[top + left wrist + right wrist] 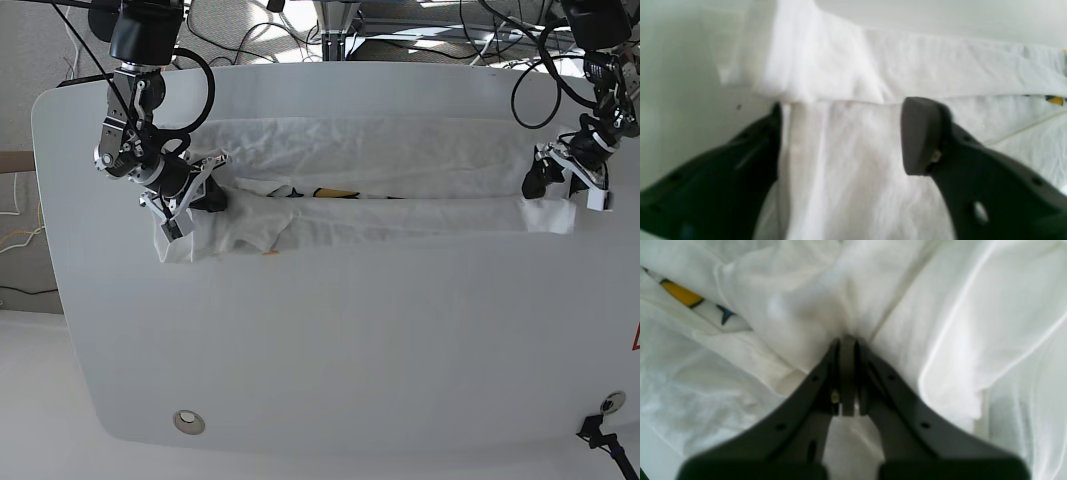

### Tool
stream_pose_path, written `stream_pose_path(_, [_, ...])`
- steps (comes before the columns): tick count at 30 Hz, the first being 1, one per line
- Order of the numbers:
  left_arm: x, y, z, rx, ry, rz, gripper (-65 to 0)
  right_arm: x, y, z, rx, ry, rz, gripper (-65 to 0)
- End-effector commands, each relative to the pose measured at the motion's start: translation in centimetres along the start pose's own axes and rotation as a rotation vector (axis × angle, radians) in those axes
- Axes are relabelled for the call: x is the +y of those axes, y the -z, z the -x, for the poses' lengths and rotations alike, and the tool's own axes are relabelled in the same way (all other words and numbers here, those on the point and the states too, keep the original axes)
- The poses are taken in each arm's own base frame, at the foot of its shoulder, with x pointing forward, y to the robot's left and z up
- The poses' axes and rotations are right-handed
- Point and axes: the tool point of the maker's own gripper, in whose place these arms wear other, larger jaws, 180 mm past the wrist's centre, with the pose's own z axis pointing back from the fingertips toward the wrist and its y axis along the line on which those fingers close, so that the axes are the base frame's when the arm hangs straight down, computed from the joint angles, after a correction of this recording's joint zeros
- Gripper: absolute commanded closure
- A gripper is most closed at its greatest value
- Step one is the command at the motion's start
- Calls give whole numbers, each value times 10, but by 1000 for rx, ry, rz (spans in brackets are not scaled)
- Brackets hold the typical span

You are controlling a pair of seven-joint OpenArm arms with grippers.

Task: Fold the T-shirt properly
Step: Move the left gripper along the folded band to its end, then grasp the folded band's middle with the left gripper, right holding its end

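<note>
The white T-shirt [380, 175] lies as a long folded band across the back of the table. A strip of its yellow and blue print shows in the fold [335, 193]. My right gripper [848, 341] is shut, its tips pinching bunched cloth [800, 316] at the band's left end in the base view [205, 192]. The yellow print [680, 293] shows beside it. My left gripper [843, 133] is open at the band's right end [548, 180]. Its fingers [920, 136] straddle a flat layer of the shirt [846, 173] just before a fold edge.
The white table [330, 340] has a rounded front edge and a metal grommet [186, 422] near the front left. Cables and stand legs [340, 25] are behind the back edge. A black plug [598, 432] sits at the front right corner.
</note>
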Motion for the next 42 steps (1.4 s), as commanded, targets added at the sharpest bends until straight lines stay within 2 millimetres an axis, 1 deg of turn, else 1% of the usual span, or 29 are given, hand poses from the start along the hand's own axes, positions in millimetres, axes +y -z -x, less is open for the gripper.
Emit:
stream_pose_path(1, [5,-2,16,89,23,-20,-246,-11,-3,28,136,-20,52,0])
stream_pose_path(3, [4,-2,12,80,24,-16,-94,-11,-3,28,136,-20,52,0])
stream_pose_path(4, [2,-3,6,67,38,-15,-37,-11,-3,28,136,-20,52,0])
stream_pose_path(5, [-3,-3,-2,48,57,-7,-8,-11,-3,28,136,-20,52,0])
stream_pose_path(8, [-22,-6,-32,-10,148,20,-7,-11,-3,28,136,-20,52,0])
stream_pose_path(9, [-31,-7,-41,-31,180,33,-7,-11,-3,28,135,-20,51,0])
stream_pose_path(11, [-52,-7,-53,-55,231,62,-7,-10,-2,28,134,-19,50,0])
stream_pose_path(13, [-67,-10,-61,-34,296,74,-7,-10,-2,28,134,-19,50,0])
stream_pose_path(15, [-88,-6,-60,-30,309,102,-7,-10,-2,28,136,-18,49,0])
stream_pose_path(16, [-100,-4,-66,-45,323,115,-7,-10,-2,28,136,-18,49,0])
stream_pose_path(18, [-116,-2,-70,-58,334,133,-7,-10,-2,28,135,-17,48,0])
stream_pose_path(20, [-131,3,-67,-53,318,158,-7,-10,-2,28,135,-17,48,0])
stream_pose_path(22, [-151,15,-65,-45,301,197,-7,-10,-2,28,134,-17,48,0])
stream_pose_path(25, [-170,25,-61,-52,260,237,-7,-10,-2,28,133,-16,47,0])
stream_pose_path(30, [-214,39,-46,-35,244,342,-8,-9,-2,28,132,-15,46,0])
stream_pose_path(31, [-221,41,-45,-35,240,359,-8,-9,-2,28,132,-15,46,0])
stream_pose_path(33, [-229,46,-39,-25,224,382,-10,-9,-2,27,130,-13,44,0])
stream_pose_path(34, [-232,48,-34,-12,219,392,-26,-9,-2,27,130,-13,44,0])
stream_pose_path(35, [-233,50,-30,1,215,399,-63,-9,-2,27,130,-13,44,0])
stream_pose_path(36, [-236,52,-27,9,207,407,-113,-7,-1,27,128,-11,40,0])
stream_pose_path(37, [-237,52,-27,8,205,409,-171,-4,1,27,127,-7,35,0])
stream_pose_path(40, [-241,52,-27,4,201,421,-354,-2,2,28,127,-7,33,0])
stream_pose_path(41, [-250,53,-25,13,212,443,-400,-2,2,28,126,-6,33,0])
stream_pose_path(42, [-266,54,-20,30,226,491,-438,-2,2,27,125,-5,32,0])
